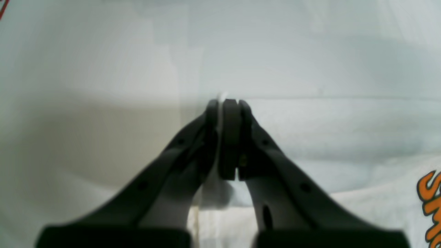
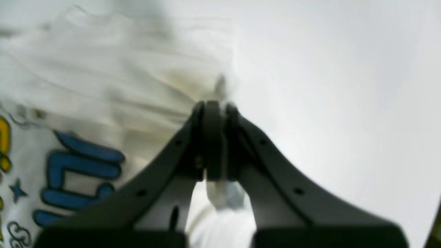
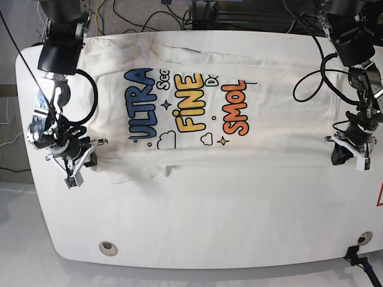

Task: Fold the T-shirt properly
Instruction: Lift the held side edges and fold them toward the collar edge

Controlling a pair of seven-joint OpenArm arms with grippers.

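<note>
The white T-shirt lies spread, print up, across the back half of the white table, with blue "ULTRA" toward the left and orange "SMOL" toward the right. My right gripper is at the shirt's near-left corner. In the right wrist view it is shut on a bunch of white cloth, beside the blue letters. My left gripper is at the shirt's near-right edge. In the left wrist view it is shut on a thin fold of the T-shirt.
Cables trail behind the table's back edge. A round hole sits near the front left and a black plug near the front right. A red mark shows at the right edge. Bare tabletop lies in front of the shirt.
</note>
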